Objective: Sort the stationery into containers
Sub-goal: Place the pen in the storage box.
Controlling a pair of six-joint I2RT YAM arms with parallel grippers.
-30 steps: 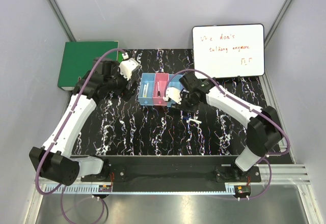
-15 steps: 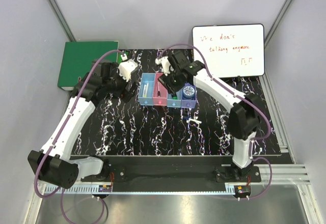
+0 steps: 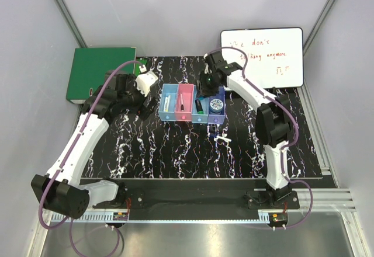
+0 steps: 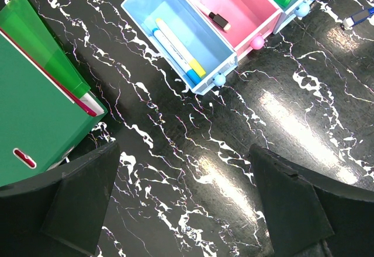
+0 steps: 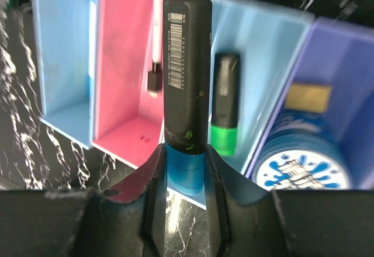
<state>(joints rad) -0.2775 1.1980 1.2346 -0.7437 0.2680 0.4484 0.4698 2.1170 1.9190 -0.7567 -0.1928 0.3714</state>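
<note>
The containers (image 3: 177,115) are a joined row of light blue, pink, light blue and purple-blue bins mid-table. My right gripper (image 3: 208,83) hovers over their far side, shut on a black marker with a blue cap (image 5: 187,76) above the pink and second light blue bins (image 5: 257,64). That bin holds a green-capped black marker (image 5: 225,117). The purple bin holds the blue-and-white tin (image 5: 301,163). The pink bin (image 5: 123,64) holds a white pen (image 5: 156,41). The first bin (image 4: 155,3) holds white, yellow and blue markers (image 4: 178,49). My left gripper (image 4: 184,204) is open and empty left of the bins.
A loose white-and-blue pen (image 3: 222,137) lies on the black marbled table in front of the bins. The green binder (image 3: 99,73) sits at the back left, close to my left gripper. The whiteboard (image 3: 262,57) lies at the back right.
My right gripper has lifted from in front of the bins and swung to their far side, carrying the black marker. The left arm has barely moved.
</note>
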